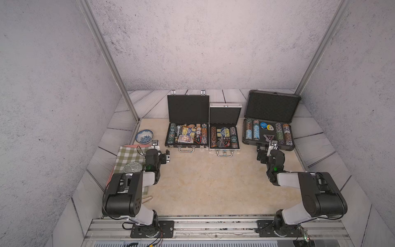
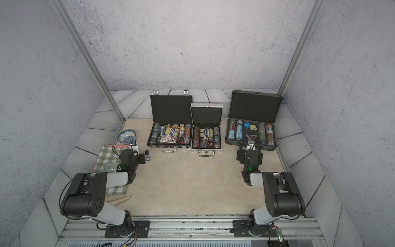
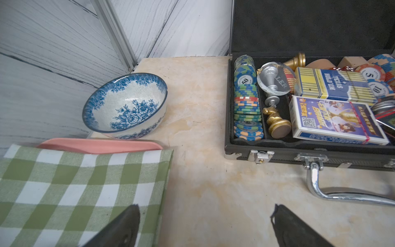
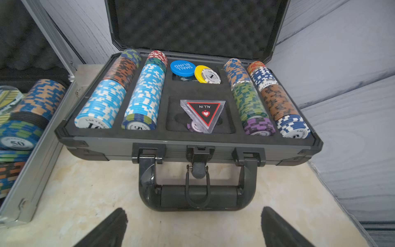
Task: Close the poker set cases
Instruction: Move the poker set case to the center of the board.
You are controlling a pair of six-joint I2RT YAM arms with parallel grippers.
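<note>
Three poker set cases stand open along the back of the table, lids upright and chips inside. In both top views the black flat case (image 1: 188,109) (image 2: 171,109) is on the left, the smaller silver case (image 1: 224,115) (image 2: 206,115) in the middle, and the larger dark-grey case (image 1: 271,107) (image 2: 254,107) on the right. My left gripper (image 1: 161,149) (image 3: 205,210) is open over the right edge of the green checked cloth, in front of the black case's (image 3: 241,149) left corner. My right gripper (image 1: 267,149) (image 4: 193,210) is open just in front of the dark-grey case's handle (image 4: 198,196), touching nothing.
A blue-patterned bowl (image 1: 144,136) (image 3: 126,107) sits at the back left beside a pink tray (image 3: 100,145) under a green checked cloth (image 1: 130,156). A plate (image 1: 132,166) lies on the cloth. A wooden utensil (image 1: 147,198) lies near the left arm. Walls enclose the table.
</note>
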